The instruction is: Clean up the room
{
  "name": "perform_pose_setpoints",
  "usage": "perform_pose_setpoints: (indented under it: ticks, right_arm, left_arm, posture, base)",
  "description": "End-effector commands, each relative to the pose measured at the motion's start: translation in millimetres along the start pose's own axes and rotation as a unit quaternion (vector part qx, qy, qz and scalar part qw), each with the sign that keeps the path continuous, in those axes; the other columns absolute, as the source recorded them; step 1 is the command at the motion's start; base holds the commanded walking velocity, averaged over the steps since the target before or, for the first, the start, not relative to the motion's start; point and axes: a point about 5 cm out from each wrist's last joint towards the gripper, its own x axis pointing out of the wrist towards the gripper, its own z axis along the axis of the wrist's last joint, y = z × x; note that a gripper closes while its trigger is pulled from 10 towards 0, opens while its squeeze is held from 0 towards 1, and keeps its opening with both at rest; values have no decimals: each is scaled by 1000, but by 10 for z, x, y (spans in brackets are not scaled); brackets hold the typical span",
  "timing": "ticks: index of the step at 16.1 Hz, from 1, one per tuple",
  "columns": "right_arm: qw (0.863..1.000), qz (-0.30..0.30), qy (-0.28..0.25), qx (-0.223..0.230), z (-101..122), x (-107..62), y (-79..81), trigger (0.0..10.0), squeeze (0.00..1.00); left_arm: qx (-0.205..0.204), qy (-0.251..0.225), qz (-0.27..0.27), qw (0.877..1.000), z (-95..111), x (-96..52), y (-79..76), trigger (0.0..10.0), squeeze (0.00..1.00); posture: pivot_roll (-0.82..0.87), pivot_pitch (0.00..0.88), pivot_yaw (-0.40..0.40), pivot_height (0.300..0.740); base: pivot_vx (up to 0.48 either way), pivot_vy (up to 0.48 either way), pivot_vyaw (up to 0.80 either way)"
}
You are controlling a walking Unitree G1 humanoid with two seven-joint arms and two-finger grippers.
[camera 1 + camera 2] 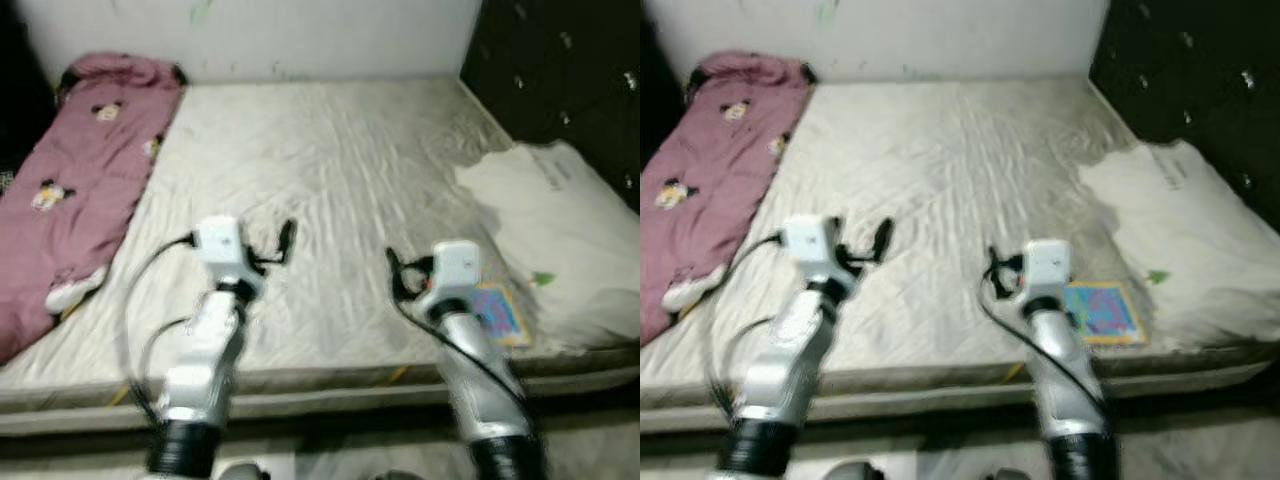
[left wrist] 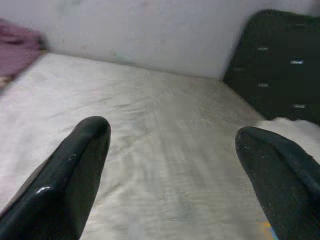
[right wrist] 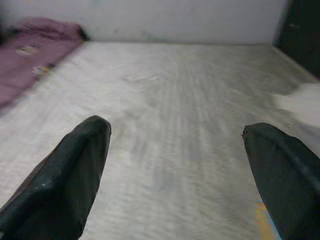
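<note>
Pink blanket (image 1: 75, 190): we see it bunched along the far left side of the mattress (image 1: 330, 180), printed with small cartoon figures
Left gripper (image 1: 287, 240): we hold it over the mattress near the front edge, fingers spread wide, gripping nothing
Right gripper (image 1: 394, 268): we hold it level with the left one, just right of the middle, fingers wide apart and empty
Colourful book (image 1: 1102, 311): it lies flat on the mattress just beside our right wrist, near the front edge
White pillow (image 1: 555, 240): it rests at the right side, touching the book's far edge, below the dark headboard (image 1: 570, 80)
</note>
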Motion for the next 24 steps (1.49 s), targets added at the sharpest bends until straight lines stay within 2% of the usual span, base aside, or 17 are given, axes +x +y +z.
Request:
perform_pose_setpoints:
  ticks: [1, 13, 14, 15, 16, 19, 24]
  right_arm:
    - [1000, -10, -3, -5, 17, -9, -72, 10000, 0]
    - [1000, -11, 12, -7, -22, 6, -85, 10000, 0]
    - [1000, -10, 13, -7, -27, 6, -83, 10000, 0]
    - [1000, -10, 15, -8, -33, 7, -82, 10000, 0]
    - [1000, -9, 16, -8, -35, 7, -81, 10000, 0]
    - [1000, -9, 19, -9, -45, 5, -80, 10000, 0]
    - [1000, -6, 20, -11, -53, 7, -71, 10000, 0]
  left_arm:
    - [-3, 3, -7, 1000, -7, 15, -65, 10000, 0]
    - [-9, 3, -6, 1000, -16, 26, -78, 10000, 0]
    - [-6, -10, -4, 1000, 7, 22, -73, 10000, 0]
    - [7, -9, 4, 1000, 8, 23, -52, 10000, 0]
    - [-7, -13, -8, 1000, 16, 22, -68, 10000, 0]
    - [-10, -17, -19, 1000, 26, 9, -85, 10000, 0]
    - [-6, -21, -35, 999, 35, -1, -114, 10000, 0]
  posture:
    - [6, 39, 30, 740]
    - [0, 45, 28, 740]
    - [0, 44, 28, 740]
    - [-1, 43, 28, 740]
    - [-1, 43, 28, 740]
    - [0, 42, 28, 740]
    - [5, 34, 26, 740]
  base:
    - [0, 480, 0]
    - [0, 480, -34]
    - [0, 480, 0]
    - [0, 0, 0]
    - [0, 0, 0]
    - [0, 0, 0]
    - [314, 0, 0]
